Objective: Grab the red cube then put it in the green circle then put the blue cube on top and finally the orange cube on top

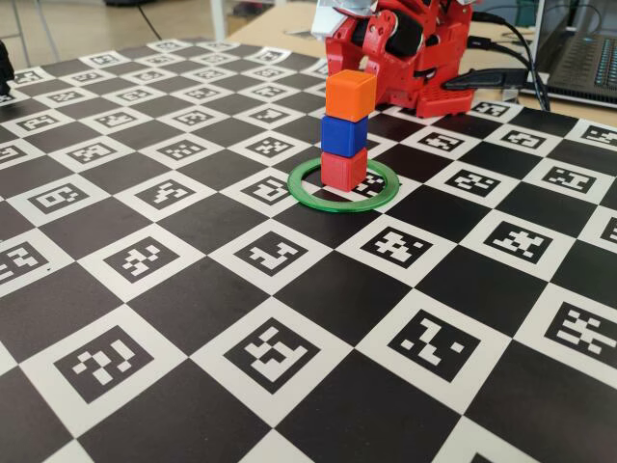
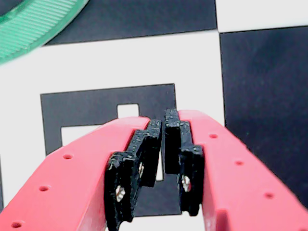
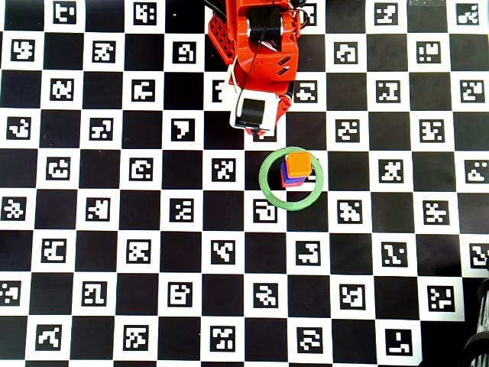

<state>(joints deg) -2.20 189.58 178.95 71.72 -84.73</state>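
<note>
1. Nearest the wrist camera, we are seeing our fingers [image 2: 166, 144] nearly closed, black pads almost touching, a thin gap between them, gripping nothing.
2. We are hovering them over a white marker square of the checkered desk [image 2: 250, 62].
3. We are catching an edge of the green circle [image 2: 29, 24] at the wrist view's upper left corner.
4. We are viewing the red cube [image 1: 343, 168] sitting inside the green circle, toward its rear rim.
5. We are finding the blue cube [image 1: 344, 134] resting on it, and the orange cube [image 1: 350, 95] topping the stack.
6. We are keeping the arm [image 3: 256, 46] folded just behind the ring.
</note>
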